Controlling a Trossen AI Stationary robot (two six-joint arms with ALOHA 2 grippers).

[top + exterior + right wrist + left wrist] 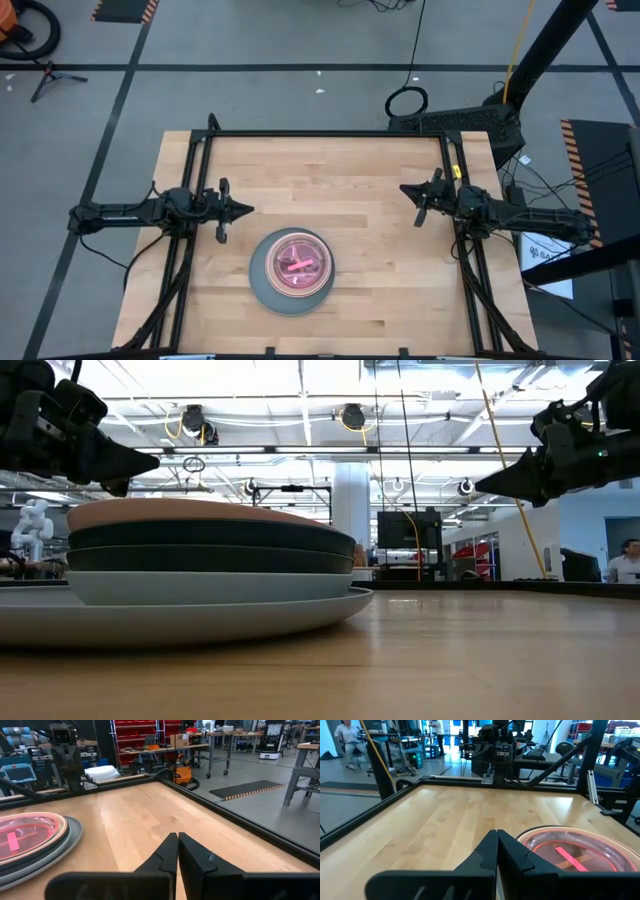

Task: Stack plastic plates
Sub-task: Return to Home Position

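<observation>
The plastic plates stand in one stack point(291, 271) near the table's near edge, in the middle. A large grey plate point(200, 622) rests on the wood at the bottom. Above it lie light blue, black, dark teal and salmon pink plates, seen edge-on in the low view. The top of the stack point(575, 851) shows pink-red. The smaller dishes inside show within the rims from above. My left gripper point(248, 210) is shut, above the table to the stack's far left. My right gripper point(404, 189) is shut, to the stack's far right. Neither touches anything.
Black frame rails point(330, 133) run along the table's edges. Bare wood point(330, 185) lies between the two grippers and beyond the stack. People show in the room behind the table.
</observation>
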